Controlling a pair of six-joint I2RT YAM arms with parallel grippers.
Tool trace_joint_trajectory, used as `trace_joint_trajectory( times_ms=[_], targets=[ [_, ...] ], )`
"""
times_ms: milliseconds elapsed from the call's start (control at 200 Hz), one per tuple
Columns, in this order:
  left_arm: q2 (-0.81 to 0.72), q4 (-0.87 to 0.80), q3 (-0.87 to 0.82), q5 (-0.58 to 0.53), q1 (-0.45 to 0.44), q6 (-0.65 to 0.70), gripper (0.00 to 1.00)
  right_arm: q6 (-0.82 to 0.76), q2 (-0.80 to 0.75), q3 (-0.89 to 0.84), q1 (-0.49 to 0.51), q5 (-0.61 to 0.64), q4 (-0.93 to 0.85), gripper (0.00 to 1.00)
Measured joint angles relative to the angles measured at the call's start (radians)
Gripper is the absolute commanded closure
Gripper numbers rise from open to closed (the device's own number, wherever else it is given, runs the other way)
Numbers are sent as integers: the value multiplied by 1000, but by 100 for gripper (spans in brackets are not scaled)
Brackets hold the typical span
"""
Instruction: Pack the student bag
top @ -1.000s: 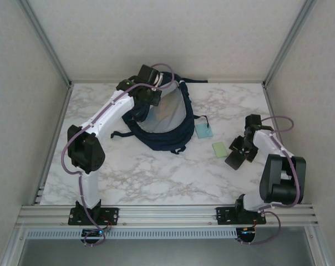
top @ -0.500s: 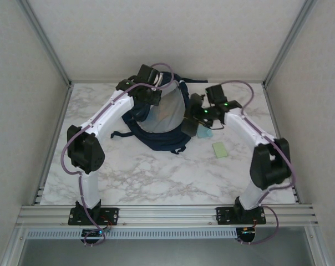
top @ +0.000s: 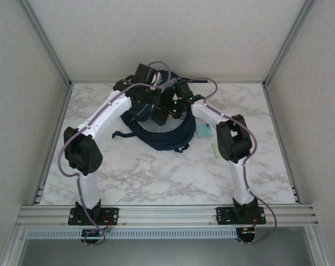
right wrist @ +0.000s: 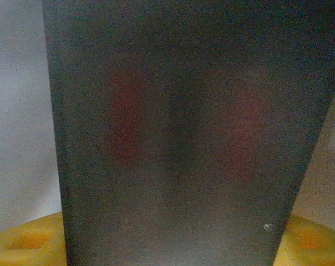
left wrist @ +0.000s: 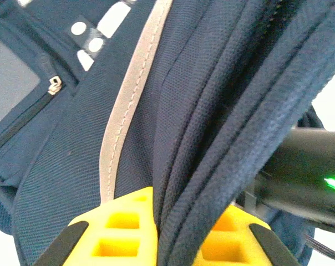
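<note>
The bag (top: 156, 139) lies at the far middle of the table (top: 156, 183), which has a white, grey-veined marble surface. The bag is dark navy woven fabric with a fine, pebbled weave. Its rim forms a rounded loop, and thin straps trail off its left side.

In the left wrist view, the bag carries these parts:
- a beige trim (left wrist: 128, 94) with one line of stitching;
- a zip (left wrist: 55, 86) beside a grey panel (left wrist: 9, 83);
- white tabs (left wrist: 112, 19).

The left pincer (left wrist: 166, 235) has yellow ribbed fingers. It is clenched on a thick fold of the bag's rim, and the fabric is pinched between the pads.

The right pincer (right wrist: 168, 244) grasps a dark slab (right wrist: 167, 122). The slab is flat, matt grey and straight-edged. It stands between the two yellow fingers and blocks most of that camera. The slab hangs over the bag's mouth. Whether its lower edge is inside the bag cannot be told.

The right arm (top: 212, 116) crosses the bag's right side. Its black housing with a green light (left wrist: 334, 182) sits just behind the pinched fold. Both wrists cover the bag's opening, so its contents are hidden.

A teal card (top: 204, 133) lies just right of the bag. A green card (top: 215, 148) lies further right, partly under the right arm.
</note>
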Motion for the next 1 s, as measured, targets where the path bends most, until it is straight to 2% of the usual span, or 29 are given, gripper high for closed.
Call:
trace_joint_trajectory(
  times_ms=[85,230,395,551,606,631,661,681,791,866,891,1001],
  targets=[
    [-6,1,0,22,0,-34,100,34,92,127,15,9,-12,30],
    [-10,26,0,29,6,-87,100,74,199,314,31,7,-86,1],
    [-14,19,0,19,7,-111,100,69,186,306,32,6,-132,1],
    [-14,11,0,14,7,-122,100,-11,36,137,34,8,-207,1],
    [-16,12,-3,11,6,-124,85,-49,-42,70,34,9,-247,1],
    [-16,14,-6,10,6,-127,73,-67,-82,35,34,8,-257,1],
    [-18,17,-10,11,6,-132,54,-88,-133,-6,34,8,-272,1],
    [-21,22,-12,12,5,-136,45,-105,-174,-39,33,10,-281,1],
    [-53,45,-21,15,-2,-165,17,-172,-388,-229,27,39,-320,1],
    [-114,83,-74,11,-4,-183,13,-206,-507,-340,23,71,-344,1],
    [-142,98,-102,8,-3,-186,9,-215,-542,-374,23,89,-353,1],
    [-272,166,-253,-24,18,-212,8,-240,-634,-488,21,153,-383,1]
  ],
)
